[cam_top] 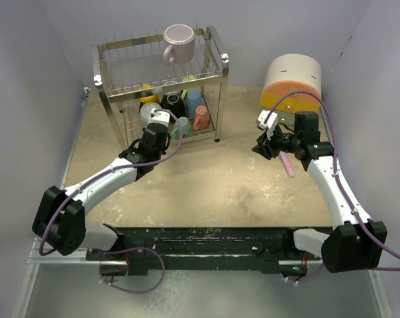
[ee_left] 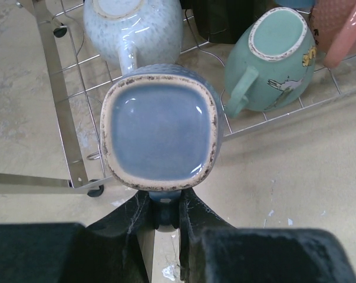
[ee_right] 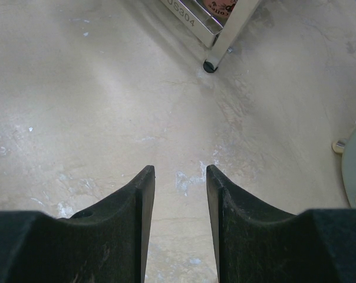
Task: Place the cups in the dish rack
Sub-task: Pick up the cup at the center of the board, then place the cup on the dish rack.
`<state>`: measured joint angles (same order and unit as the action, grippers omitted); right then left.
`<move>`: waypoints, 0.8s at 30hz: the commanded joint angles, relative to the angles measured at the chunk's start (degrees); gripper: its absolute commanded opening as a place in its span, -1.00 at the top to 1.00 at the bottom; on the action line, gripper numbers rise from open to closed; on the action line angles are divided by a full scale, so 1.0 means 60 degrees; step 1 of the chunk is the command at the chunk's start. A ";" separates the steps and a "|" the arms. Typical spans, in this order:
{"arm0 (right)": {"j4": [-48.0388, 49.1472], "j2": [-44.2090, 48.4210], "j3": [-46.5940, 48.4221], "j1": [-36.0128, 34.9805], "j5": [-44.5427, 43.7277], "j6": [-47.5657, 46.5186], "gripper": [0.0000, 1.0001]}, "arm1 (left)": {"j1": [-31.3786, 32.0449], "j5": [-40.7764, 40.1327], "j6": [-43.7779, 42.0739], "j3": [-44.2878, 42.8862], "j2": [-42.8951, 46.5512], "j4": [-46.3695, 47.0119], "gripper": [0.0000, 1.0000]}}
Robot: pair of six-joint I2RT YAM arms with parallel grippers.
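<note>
Left gripper (ee_left: pixel 165 207) is clamped on the handle of a blue mug (ee_left: pixel 159 127), its two black fingers pinching the handle from either side. In the left wrist view the mug's rounded-square base faces the camera, glazed blue with a speckled cream rim. The mug hangs at the near left corner of the dish rack (cam_top: pixel 97 81), level with the lower tier (whether it touches the wire grid cannot be told).

Just beyond it on that grid lies a pale blue mug (ee_left: pixel 134 26), its handle pointing back toward the held mug. To the right a teal mug (ee_left: pixel 272 59) with a bird drawn on it stands upside down, handle to the left. A pink mug (ee_left: pixel 343 29) shows at the right edge of that view, and a black mug (ee_left: pixel 225 17) lies farther back.

From above, a yellow mug (cam_top: pixel 149 99) also shows on the lower tier, far left, and a lilac mug (cam_top: pixel 179 43) stands alone on the upper tier. The rack stands at the far left of the sandy table (cam_top: pixel 206 185).

Right gripper (ee_right: pixel 180 177) is well apart from the rack, on the right side of the table, its jaws spread, and it hovers over the tabletop. A small flat pink bar (cam_top: pixel 287 163) lies just beside it, and a round white, orange and yellow drawer unit (cam_top: pixel 294 83) stands at the far right.
</note>
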<state>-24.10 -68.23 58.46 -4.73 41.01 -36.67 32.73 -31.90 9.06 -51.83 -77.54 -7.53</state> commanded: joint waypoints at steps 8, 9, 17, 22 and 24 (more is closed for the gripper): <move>0.0017 0.0108 -0.0047 0.0079 -0.0071 -0.0148 0.13 | -0.0575 0.1113 -0.0242 -0.0439 -0.0429 0.1335 1.00; 0.0017 0.0120 -0.0046 0.0072 -0.0081 -0.0168 0.13 | -0.0628 0.1188 -0.0224 -0.0446 -0.0483 0.1377 1.00; 0.0003 0.0121 -0.0049 0.0080 -0.0124 -0.0198 0.13 | -0.1113 0.1858 -0.0027 -0.0556 -0.0880 0.1583 1.00; -0.0015 0.0121 -0.0046 0.0085 -0.0149 -0.0210 0.13 | -0.1419 0.2306 0.0146 -0.0626 -0.1033 0.1636 1.00; -0.0013 0.0121 -0.0052 0.0087 -0.0156 -0.0221 0.13 | -0.1510 0.2436 0.0192 -0.0664 -0.1118 0.1675 1.00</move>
<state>-24.16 -68.23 58.13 -4.43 39.97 -37.36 24.95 -19.66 8.91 -52.27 -84.03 -3.84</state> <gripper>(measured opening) 0.431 0.198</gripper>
